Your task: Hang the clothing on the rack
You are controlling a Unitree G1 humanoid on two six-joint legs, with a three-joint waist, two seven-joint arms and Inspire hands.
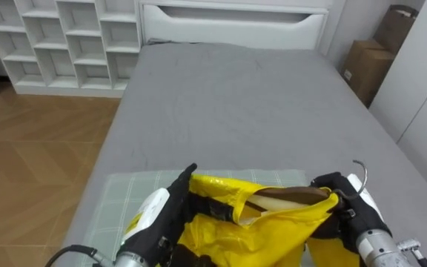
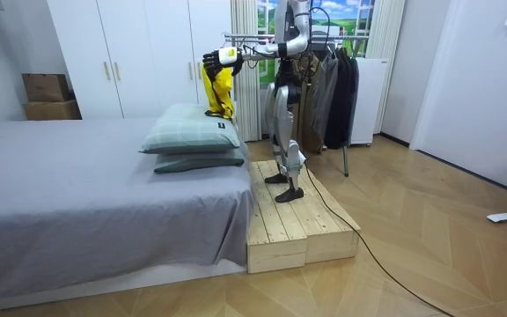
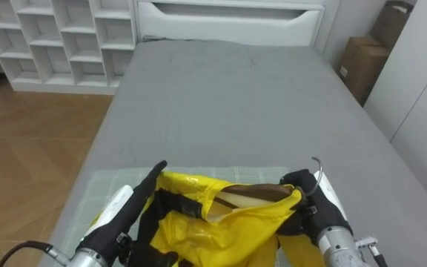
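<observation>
Jacket (image 1: 228,237) over pillow (image 1: 121,194) on bed (image 1: 236,96); shelves (image 1: 65,44) left, boxes (image 1: 365,67) right.

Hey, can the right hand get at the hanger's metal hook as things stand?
Probably yes. The metal hook sticks up bare right beside the right hand, nothing over it; but that hand is curled round the wooden hanger inside the yellow garment, so it must regrip.

We see even, bright light throughout; soft shadow gathers beneath the bed (image 2: 77,185), and the yellow garment (image 1: 228,230) glints faintly.
</observation>
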